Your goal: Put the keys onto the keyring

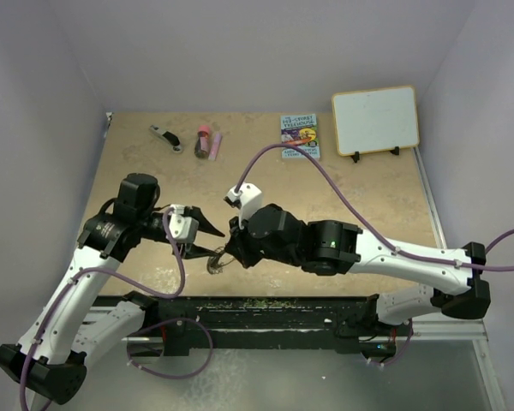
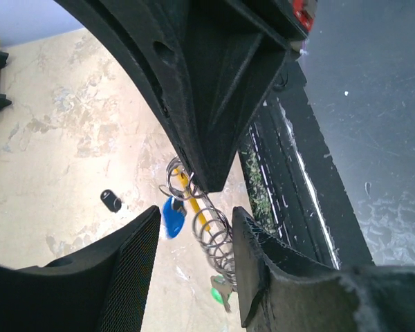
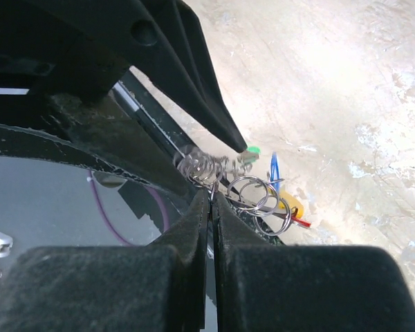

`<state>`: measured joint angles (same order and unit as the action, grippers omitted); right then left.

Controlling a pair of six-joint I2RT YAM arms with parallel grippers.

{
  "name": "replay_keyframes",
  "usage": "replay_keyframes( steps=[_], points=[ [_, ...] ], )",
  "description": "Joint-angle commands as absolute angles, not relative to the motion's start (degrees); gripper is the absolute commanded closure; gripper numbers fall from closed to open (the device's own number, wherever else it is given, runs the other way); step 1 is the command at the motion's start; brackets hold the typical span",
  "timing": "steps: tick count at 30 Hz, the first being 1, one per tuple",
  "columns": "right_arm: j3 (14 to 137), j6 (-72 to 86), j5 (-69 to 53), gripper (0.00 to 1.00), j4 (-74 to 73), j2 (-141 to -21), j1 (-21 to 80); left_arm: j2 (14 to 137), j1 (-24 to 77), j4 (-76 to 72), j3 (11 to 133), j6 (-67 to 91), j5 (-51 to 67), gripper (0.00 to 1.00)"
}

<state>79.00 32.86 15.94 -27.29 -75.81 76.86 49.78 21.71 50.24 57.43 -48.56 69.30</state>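
Top view, left gripper (image 1: 214,243): black fingers spread apart, tips just beside the right gripper (image 1: 230,250).
Top view, right gripper: clamped on the keyring (image 1: 215,262), a round ring of silvery coiled wire, near the front edge of the beige stone-patterned table (image 1: 343,197).
Top view, far end: small black-and-silver tool (image 1: 165,137), blue-covered book (image 1: 300,137), yellow-framed whiteboard (image 1: 375,120).
Left wrist view, left gripper (image 2: 197,221): fingers apart, nothing pinched between them. The keyring (image 2: 218,232) shows through the gap, with a yellow stretch along it.
Left wrist view, keys: blue-headed key (image 2: 171,218) and green-headed key (image 2: 218,295) touch the ring. The black-headed key (image 2: 111,200) lies alone on the table, apart from the ring.
Right wrist view, right gripper (image 3: 211,200): fingers pressed together on a loop of the keyring (image 3: 252,194).
Right wrist view, keys: green-headed key (image 3: 252,149) just beside a left-gripper fingertip. The blue-headed key (image 3: 273,173) is next to it. A red key head (image 3: 301,223), only a sliver showing, sits under the yellow stretch.
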Motion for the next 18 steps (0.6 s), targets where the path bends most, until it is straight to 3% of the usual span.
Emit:
replay_keyframes(
  steps=[1,6,18],
  points=[
    [85.06,34.19,20.55,1.00,-29.23,-77.09,79.05,49.75,21.88,42.89,57.47,-39.56,74.48,0.50],
    [88.44,35.12,22.58,1.00,-32.08,-79.70,79.97,49.18,21.91,36.32,55.69,-30.38,75.55,0.50],
    [91.58,35.64,24.36,1.00,-33.22,-81.60,80.84,48.56,22.34,39.10,55.28,-31.61,75.80,0.52]
  ],
)
